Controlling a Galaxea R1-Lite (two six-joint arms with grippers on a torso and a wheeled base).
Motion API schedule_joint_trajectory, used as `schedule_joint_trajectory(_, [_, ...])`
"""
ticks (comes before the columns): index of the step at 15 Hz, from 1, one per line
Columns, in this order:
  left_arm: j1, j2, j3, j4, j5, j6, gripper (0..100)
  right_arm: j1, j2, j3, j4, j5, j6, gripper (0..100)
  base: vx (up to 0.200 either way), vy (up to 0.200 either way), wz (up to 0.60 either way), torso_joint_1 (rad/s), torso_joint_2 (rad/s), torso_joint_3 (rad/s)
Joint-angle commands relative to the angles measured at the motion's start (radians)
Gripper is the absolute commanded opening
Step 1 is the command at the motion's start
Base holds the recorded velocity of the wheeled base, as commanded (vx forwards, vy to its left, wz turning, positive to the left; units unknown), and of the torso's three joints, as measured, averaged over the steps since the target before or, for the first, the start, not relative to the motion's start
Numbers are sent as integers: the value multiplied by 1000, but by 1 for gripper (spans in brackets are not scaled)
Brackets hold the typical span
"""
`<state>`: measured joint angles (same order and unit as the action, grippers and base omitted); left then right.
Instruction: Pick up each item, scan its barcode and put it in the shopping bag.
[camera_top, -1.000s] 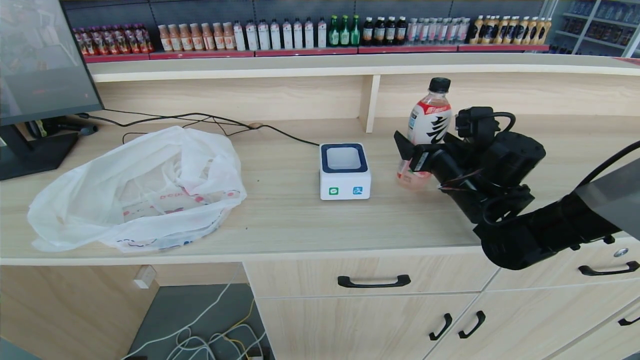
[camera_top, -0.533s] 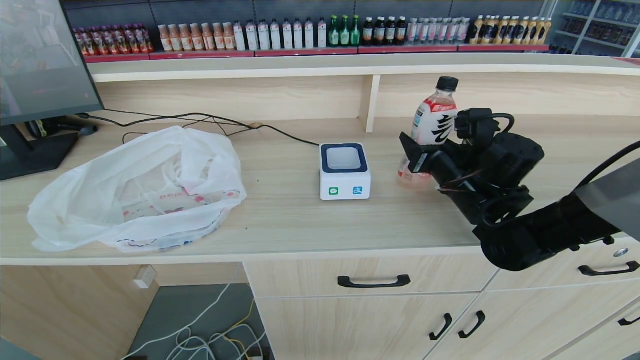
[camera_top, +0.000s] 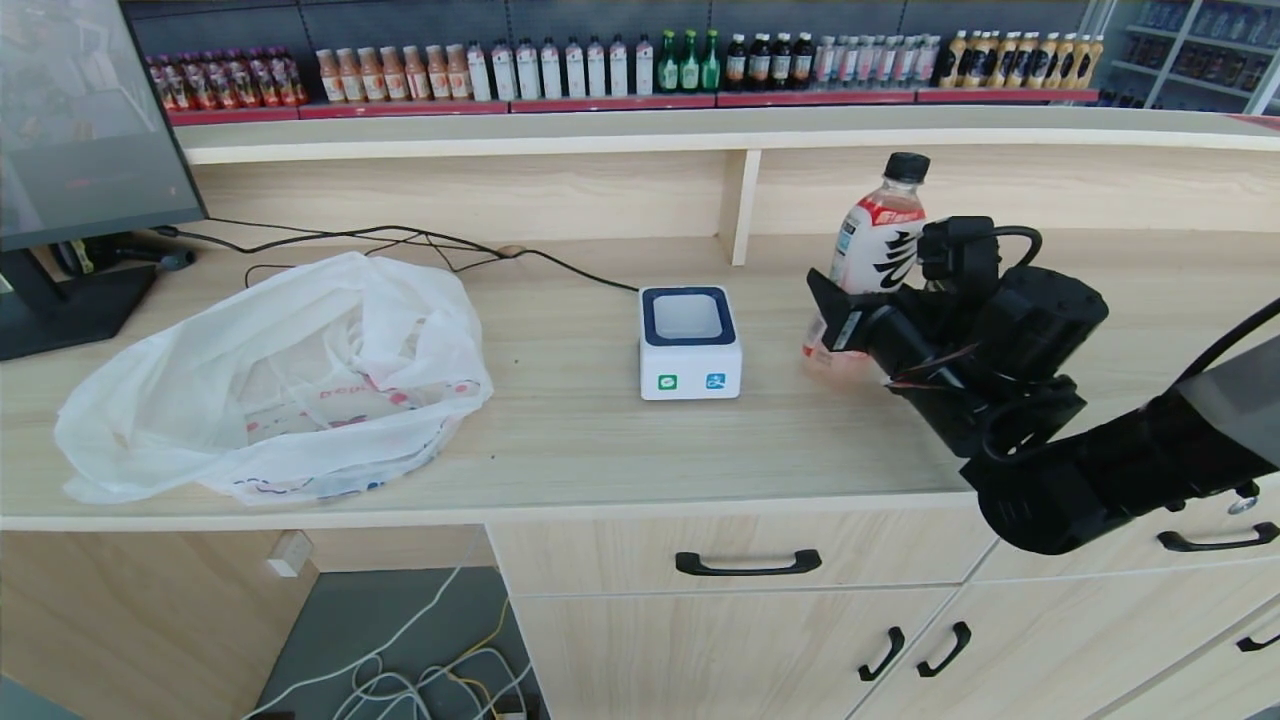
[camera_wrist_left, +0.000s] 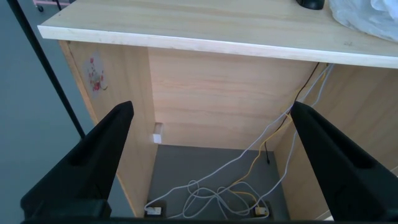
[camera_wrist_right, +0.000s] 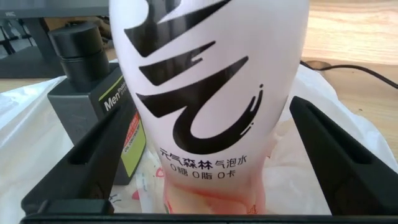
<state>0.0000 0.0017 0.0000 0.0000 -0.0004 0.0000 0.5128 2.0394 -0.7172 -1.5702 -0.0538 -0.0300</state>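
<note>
Now the right gripper (camera_top: 866, 302), jaws clamped on the bottle (camera_top: 880, 235), has tilted and drawn it slightly rightward away from the scanner (camera_top: 689, 342); the scan is still pending.

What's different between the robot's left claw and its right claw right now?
The left gripper is open and empty; the right gripper is closed on a drink bottle. The left gripper sits off the countertop end, pointing toward cables beneath; the right gripper is above the countertop, right of the scanner. Both are black and two-fingered.
</note>
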Motion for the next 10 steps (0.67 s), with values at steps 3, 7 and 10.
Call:
schedule_joint_trajectory(3, [0,0,0,0,0,0,100,3,-42,68,-1,0,-1,100,0,0,0,0,0,0])
schedule_joint_trajectory(7, [0,0,0,0,0,0,100,7,-90,127,-1,0,-1,100,0,0,0,0,0,0])
schedule_joint_trajectory(10, [0,0,0,0,-1,0,100,18,-134,179,-1,0,-1,100,0,0,0,0,0,0])
